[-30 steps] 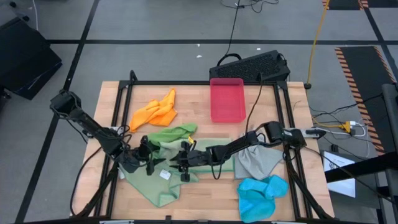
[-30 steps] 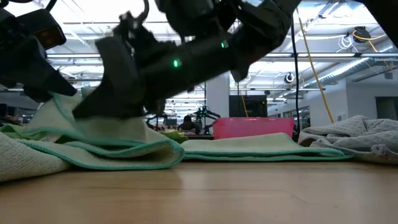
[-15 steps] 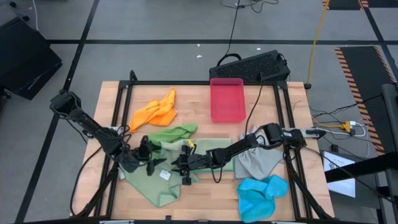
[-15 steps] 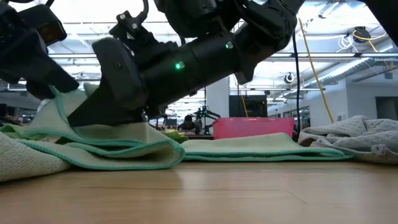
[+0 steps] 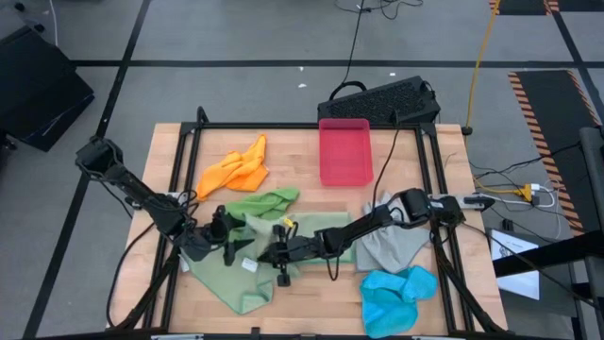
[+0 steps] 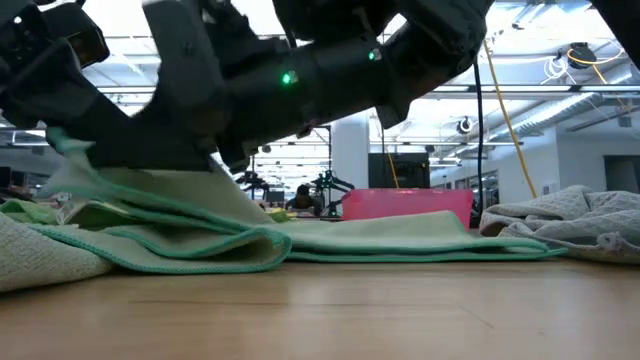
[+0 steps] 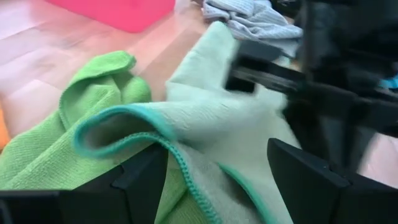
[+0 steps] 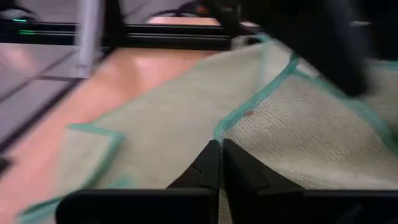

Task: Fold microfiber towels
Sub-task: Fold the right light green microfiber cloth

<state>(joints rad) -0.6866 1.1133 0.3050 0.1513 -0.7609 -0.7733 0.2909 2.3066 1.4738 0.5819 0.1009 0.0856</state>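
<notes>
High view: pale sage towel, front-centre of counter.
Right hand pinched tight on its teal-edged fold; left hand spread wide beside it; bright green towel behind; pink tray farthest.

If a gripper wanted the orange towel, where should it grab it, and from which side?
Probably the pointed corner of the orange towel that sticks out toward the pink tray, coming straight down from above. The towel lies crumpled in a heap, and that tip is a single raised flap with bare table around it, so fingers could likely pinch it without catching the bright green towel nearby.
</notes>
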